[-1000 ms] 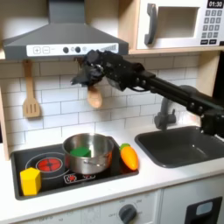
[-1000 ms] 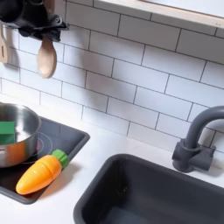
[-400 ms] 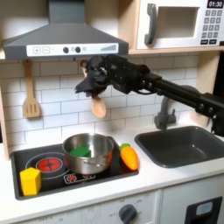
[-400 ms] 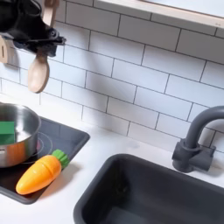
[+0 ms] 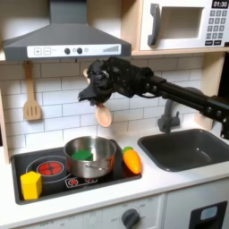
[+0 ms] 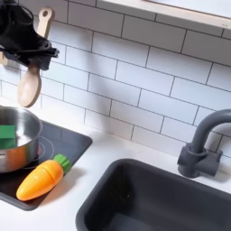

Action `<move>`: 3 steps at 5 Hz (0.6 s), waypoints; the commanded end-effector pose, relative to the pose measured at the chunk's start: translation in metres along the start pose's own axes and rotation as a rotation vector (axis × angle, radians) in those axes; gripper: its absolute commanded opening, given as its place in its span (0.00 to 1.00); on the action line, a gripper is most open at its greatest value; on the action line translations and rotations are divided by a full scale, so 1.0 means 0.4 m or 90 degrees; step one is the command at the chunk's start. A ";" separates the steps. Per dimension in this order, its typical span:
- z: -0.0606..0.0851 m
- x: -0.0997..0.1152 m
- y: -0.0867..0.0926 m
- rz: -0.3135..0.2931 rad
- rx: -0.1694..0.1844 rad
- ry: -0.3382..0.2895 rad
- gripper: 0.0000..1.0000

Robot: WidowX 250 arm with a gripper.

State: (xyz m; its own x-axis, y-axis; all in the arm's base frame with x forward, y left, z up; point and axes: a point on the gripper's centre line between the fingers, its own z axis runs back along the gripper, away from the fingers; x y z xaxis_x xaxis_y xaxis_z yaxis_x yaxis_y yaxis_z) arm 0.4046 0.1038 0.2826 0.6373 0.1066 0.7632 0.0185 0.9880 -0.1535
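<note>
carrot, yellow block (stovetop), sink

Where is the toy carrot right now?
In the first exterior view the toy carrot lies on the black stovetop, just right of the silver pot and left of the sink. The wooden spoon hangs above.

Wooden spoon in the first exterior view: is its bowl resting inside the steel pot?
No, the wooden spoon hangs in the air from the gripper, its bowl clearly above the steel pot on the stove.
</note>
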 end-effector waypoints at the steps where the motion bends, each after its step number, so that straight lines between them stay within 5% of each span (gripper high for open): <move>1: 0.042 -0.038 0.008 0.003 0.010 0.052 0.00; 2: 0.040 -0.069 0.023 0.016 0.017 0.089 0.00; 3: 0.043 -0.081 0.047 0.001 0.057 0.114 0.00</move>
State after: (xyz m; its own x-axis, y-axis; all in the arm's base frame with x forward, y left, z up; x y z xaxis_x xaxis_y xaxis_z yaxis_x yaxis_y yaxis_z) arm 0.3696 0.1237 0.2681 0.7609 0.0962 0.6416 -0.0507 0.9947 -0.0890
